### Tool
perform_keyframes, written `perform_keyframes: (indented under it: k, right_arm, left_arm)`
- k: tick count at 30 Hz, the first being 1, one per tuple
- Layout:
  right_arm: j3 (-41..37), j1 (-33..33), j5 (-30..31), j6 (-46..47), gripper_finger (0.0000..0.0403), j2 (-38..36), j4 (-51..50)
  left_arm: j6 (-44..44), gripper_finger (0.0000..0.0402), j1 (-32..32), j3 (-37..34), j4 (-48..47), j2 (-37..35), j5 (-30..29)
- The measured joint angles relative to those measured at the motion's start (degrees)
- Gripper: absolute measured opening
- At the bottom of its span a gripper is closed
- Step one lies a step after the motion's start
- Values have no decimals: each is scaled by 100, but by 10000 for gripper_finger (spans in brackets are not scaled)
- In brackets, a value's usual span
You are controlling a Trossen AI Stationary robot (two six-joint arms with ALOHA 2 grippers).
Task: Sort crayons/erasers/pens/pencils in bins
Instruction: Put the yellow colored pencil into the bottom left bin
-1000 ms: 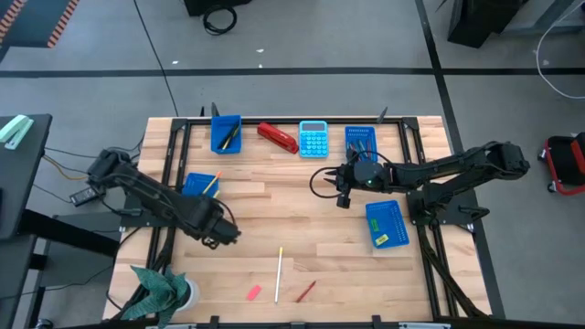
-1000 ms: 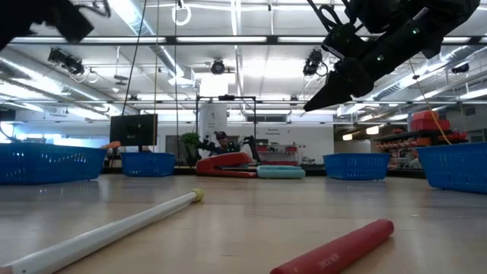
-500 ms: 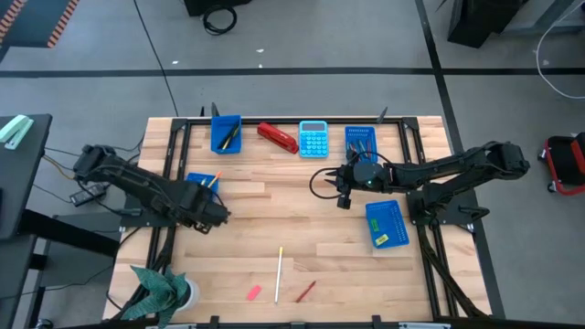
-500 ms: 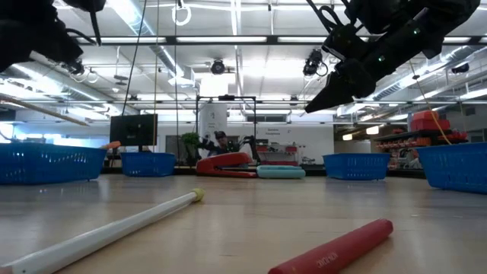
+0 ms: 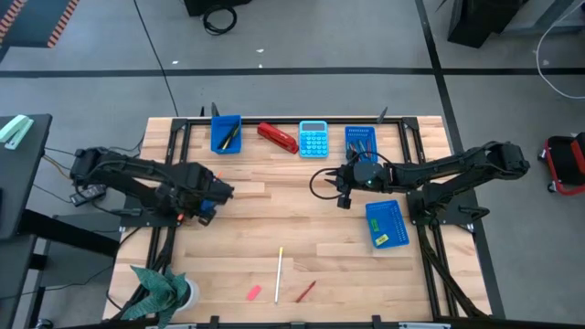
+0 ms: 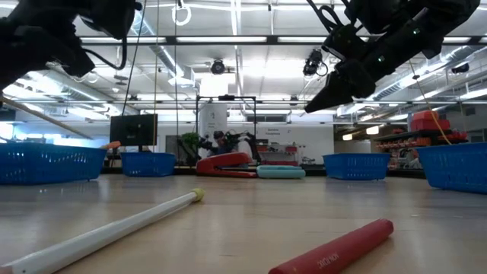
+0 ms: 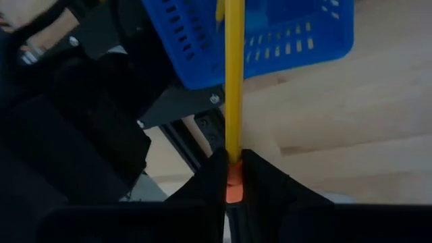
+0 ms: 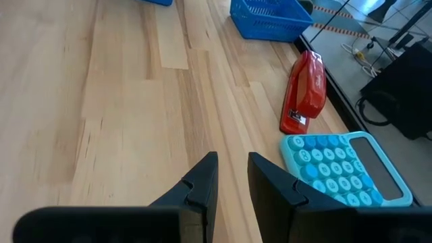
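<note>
A: Where is the left end effector [image 7: 233, 177]?

B: Over the left edge of the table [image 5: 302, 206], right above the left-side bin [image 7: 270, 40]. It is clenched on a yellow pencil [image 7: 233, 81], gripping it near the orange eraser tip, with the shaft pointing toward that blue bin.

A: And the right end effector [image 8: 233, 177]?

B: It hangs above the middle of the table, just in front of the light-blue calculator [image 8: 344, 169] and the red stapler [image 8: 302, 91]. Its fingers stand a little apart with nothing between them.

A: Where are the other bins?

B: One sits at the back left [image 5: 225, 133] with a dark pen and something yellow inside. Another is at the back right [image 5: 361, 141], holding dark sticks I cannot make out singly. The fourth [image 5: 387, 225] lies on the right side, in front of the right arm, with a yellow eraser [image 5: 381, 240] at its near end.

A: What remains loose on the table?

B: Near the front edge, a white pencil [image 5: 279, 273] lies roughly front to back. Beside it to the right is a red crayon [image 5: 305, 291], angled, and to the left a small pink eraser [image 5: 254, 293]. In the low view the white pencil [image 6: 114, 232] and red crayon [image 6: 335, 247] lie apart on the wood.
</note>
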Motion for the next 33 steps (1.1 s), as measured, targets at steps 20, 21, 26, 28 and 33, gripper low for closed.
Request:
perform_keyframes:
  k: [20,21,26,28,33]
  right_arm:
    - [0,0,0,-92,87,0,-26]
    - [0,0,0,-95,87,0,-24]
    - [0,0,0,-133,87,0,2]
    - [0,0,0,-133,87,0,2]
    - [0,0,0,-133,87,0,2]
  left_arm:
    - [814,98,292,-625,91,11,576]
    - [905,104,268,-625,115,11,494]
    - [1111,137,88,-623,3,11,449]
    - [1111,149,31,-617,-2,11,447]
    - [1022,164,-127,-214,-6,-2,246]
